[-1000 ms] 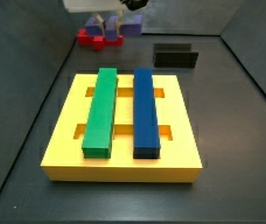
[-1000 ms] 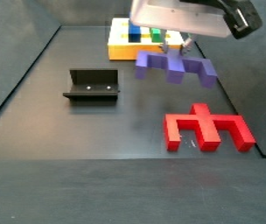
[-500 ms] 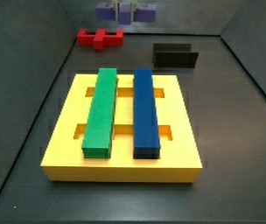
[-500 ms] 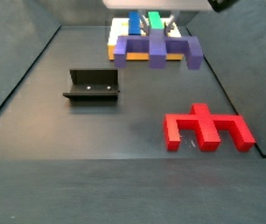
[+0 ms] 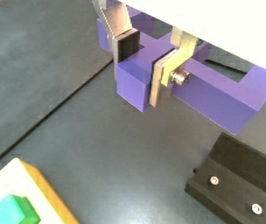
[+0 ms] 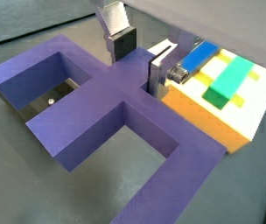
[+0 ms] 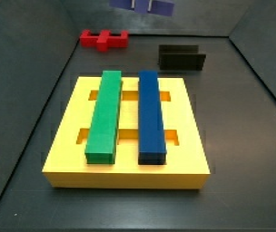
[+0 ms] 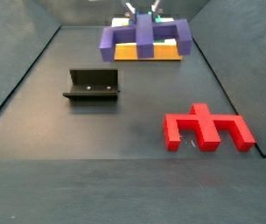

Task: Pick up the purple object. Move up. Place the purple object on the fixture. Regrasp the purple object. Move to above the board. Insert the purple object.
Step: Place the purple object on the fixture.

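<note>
Side views both record a climb since half a second ago: purple object (image 8: 145, 38) higher in frame, hanging level above the floor and in front of the board (image 8: 147, 52); a second ago hung lower and tilted, close above the red block (image 8: 209, 128). Now only its lower edge visible at the top border (image 7: 143, 5), well above the red block (image 7: 103, 38). Arm body gone out of frame in both side views, only gripper fingers still showing; partly visible a second ago.

Gripper (image 5: 147, 63) clamped on the purple object's raised centre tab, silver finger plates (image 5: 170, 72) with dark pads pressed flat against either face. Same grip seen from the wrist opposite (image 6: 139, 57), fingers (image 6: 122, 37) straddling the tab where the arms of the piece meet. Pointing down, piece carried clear of the floor.

Purple object (image 6: 101, 105): matte, blocky, bridge-shaped, notched legs spreading out from the centre, square recesses between them; appears undamaged.

Fixture (image 8: 92, 84) on the floor, open top, unoccupied, well apart from the carried piece; also visible behind the board (image 7: 182, 58) and below the piece in a wrist view (image 5: 243, 179). Board (image 7: 128, 136) yellow, bearing green bar (image 7: 105, 115) and blue bar (image 7: 152, 116) side by side
</note>
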You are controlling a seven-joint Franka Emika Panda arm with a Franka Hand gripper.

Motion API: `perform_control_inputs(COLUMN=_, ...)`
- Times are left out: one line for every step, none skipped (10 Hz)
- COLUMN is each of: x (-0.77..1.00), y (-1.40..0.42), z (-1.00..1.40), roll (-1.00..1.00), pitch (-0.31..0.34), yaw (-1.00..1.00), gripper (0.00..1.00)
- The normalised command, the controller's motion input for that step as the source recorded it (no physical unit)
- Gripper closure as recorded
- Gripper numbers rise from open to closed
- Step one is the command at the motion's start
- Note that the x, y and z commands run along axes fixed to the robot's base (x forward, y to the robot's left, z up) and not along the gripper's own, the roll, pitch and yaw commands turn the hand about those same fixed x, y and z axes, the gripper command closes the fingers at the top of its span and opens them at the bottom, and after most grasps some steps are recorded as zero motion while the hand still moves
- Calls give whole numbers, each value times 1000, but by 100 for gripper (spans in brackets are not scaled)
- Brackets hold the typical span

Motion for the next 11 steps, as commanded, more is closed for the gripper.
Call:
perform_control_inputs(x=960, y=0, z=231, roll=-369, pitch=403, yaw=0, gripper=100)
perform_control_inputs(x=1000, y=0, z=174, roll=-294, pitch=271, yaw=0, gripper=100)
perform_control_inputs(x=1000, y=0, z=163, roll=-309, pitch=266, yaw=0, gripper=100)
perform_control_inputs(x=1000, y=0, z=134, roll=-280, pitch=280, yaw=0, gripper=100)
perform_control_inputs(x=1000, y=-6, z=23, roll=-311, pitch=234, yaw=0, gripper=100)
perform_control_inputs(x=974, y=0, z=-71, roll=-494, pitch=0, yaw=0, gripper=100)
perform_control_inputs(x=877, y=0, z=-223, roll=-597, pitch=-263, yaw=0, gripper=100)
perform_control_inputs(x=846, y=3, z=-340, roll=-634, pitch=-389, yaw=0, gripper=100)
perform_control_inputs(x=874, y=11, z=-340, roll=-654, pitch=-380, yaw=-26, gripper=100)
perform_control_inputs(x=866, y=0, z=-354, roll=-637, pitch=-386, yaw=-43, gripper=100)
perform_control_inputs(x=883, y=0, z=-400, roll=-606, pitch=-371, yaw=-14, gripper=100)
